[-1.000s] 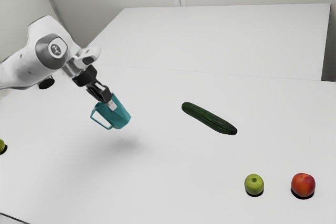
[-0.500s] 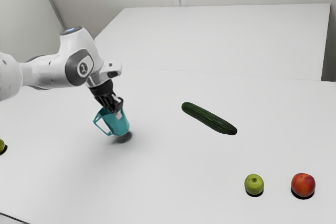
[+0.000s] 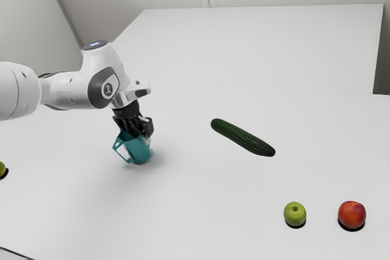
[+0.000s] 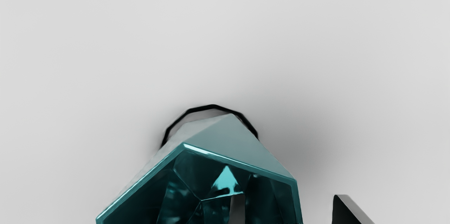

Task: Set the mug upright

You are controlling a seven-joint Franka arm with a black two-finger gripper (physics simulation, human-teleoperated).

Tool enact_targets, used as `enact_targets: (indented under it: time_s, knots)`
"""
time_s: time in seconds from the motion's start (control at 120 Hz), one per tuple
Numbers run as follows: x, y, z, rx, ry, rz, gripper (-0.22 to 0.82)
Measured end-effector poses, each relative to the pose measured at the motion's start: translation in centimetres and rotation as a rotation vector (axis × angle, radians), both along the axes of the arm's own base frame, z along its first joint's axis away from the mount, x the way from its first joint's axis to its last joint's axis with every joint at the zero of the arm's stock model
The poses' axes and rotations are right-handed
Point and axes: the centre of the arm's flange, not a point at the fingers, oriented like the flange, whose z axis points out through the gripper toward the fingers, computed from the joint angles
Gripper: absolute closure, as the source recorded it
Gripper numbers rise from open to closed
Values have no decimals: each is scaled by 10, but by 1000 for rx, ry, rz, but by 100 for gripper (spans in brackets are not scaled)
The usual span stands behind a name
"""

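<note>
Wrist: gripper (image 4: 289, 197) apart, one finger inside the mug (image 4: 204, 178), one outside, clear of its wall. I'd confirm the base sits flat; any exit straight up, no rim drag.
Exterior: mug roughly upright, well in from the table's (image 3: 201, 211) near edge. Count: 1 mug, 1 cucumber (image 3: 243, 137), 2 green apples (image 3: 295, 214) (image 3: 2, 169), 1 peach (image 3: 351, 214).

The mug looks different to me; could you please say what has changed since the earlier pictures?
The mug has come down to the table and tilts less, slightly nearer the exterior view's right. The fingers have let go and stand apart, one inside the mug, one outside. The cucumber and red fruit stayed put.
</note>
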Motion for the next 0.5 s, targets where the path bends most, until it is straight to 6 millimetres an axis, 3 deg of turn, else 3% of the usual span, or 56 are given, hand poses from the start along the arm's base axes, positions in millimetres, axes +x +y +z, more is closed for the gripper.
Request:
enact_targets:
  time_s: [0.142,0.242,0.333,0.5]
  knots:
    - [0,-4,9,-3,-14,11,18]
    - [-2,-10,34,-10,-56,7,11]
    - [1,-18,78,-22,-109,-2,7]
    - [22,-29,185,-35,-192,-22,3]
